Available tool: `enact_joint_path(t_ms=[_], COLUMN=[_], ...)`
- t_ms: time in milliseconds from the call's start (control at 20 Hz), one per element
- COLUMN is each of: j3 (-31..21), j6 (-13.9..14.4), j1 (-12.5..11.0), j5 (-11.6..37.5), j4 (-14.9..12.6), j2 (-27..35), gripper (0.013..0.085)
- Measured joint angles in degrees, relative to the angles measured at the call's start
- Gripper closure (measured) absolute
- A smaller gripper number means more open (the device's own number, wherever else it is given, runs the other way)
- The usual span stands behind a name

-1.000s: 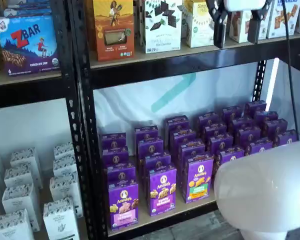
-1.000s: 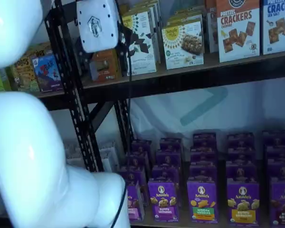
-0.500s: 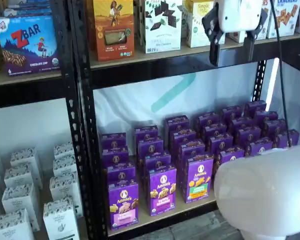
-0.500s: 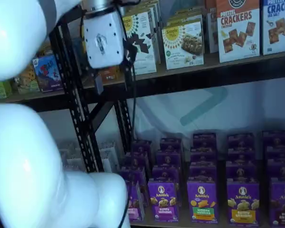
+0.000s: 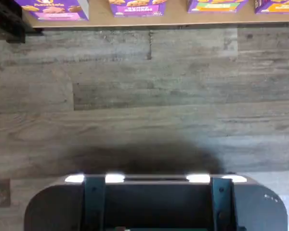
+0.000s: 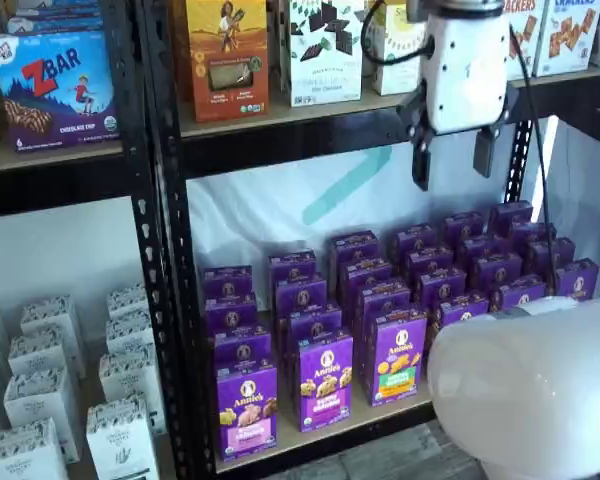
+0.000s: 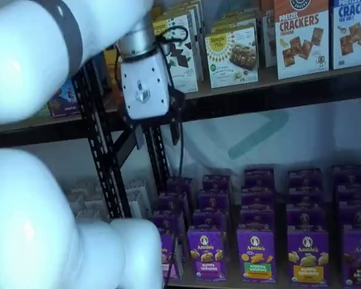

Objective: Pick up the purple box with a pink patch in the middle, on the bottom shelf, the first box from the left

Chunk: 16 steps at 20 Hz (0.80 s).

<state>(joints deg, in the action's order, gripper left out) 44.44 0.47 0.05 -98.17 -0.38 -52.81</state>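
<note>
The purple box (image 6: pixel 246 408) with its pale pink panel stands at the front left of the bottom shelf (image 6: pixel 365 420), first in a row of purple Annie's cartons. In a shelf view it (image 7: pixel 169 257) is partly hidden by my arm. The wrist view shows its lower edge (image 5: pixel 53 8) on the tan board (image 5: pixel 101 19). My gripper (image 6: pixel 452 162) hangs in front of the upper shelf rail, high above and to the right of the box. Its two black fingers stand apart with nothing between them. Its white body (image 7: pixel 144 87) shows in both shelf views.
Beside the purple box stand a carton with a magenta panel (image 6: pixel 325 380) and one with a green panel (image 6: pixel 397 357). A black upright (image 6: pixel 165 250) borders the bay, with white cartons (image 6: pixel 40 400) beyond. My white arm (image 6: pixel 530 390) fills the lower right. Wood floor (image 5: pixel 144 110) lies below.
The gripper has come down from the upper shelf's box level to just below its rail. The boxes have not moved.
</note>
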Motion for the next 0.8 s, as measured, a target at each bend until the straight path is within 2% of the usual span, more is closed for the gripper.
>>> enact_joint_path(t_ms=[200,550,800], j3=[-5.2,-12.9,-18.6], j6=[0.4,0.1,1.5], j1=[0.3,0.1,1.8], j5=[5.8,15.9,24.4], j4=[-0.3,2.2,2.4], j2=[-1.0,-0.4,-0.3], gripper=[0.0130,0.0130,0.0130])
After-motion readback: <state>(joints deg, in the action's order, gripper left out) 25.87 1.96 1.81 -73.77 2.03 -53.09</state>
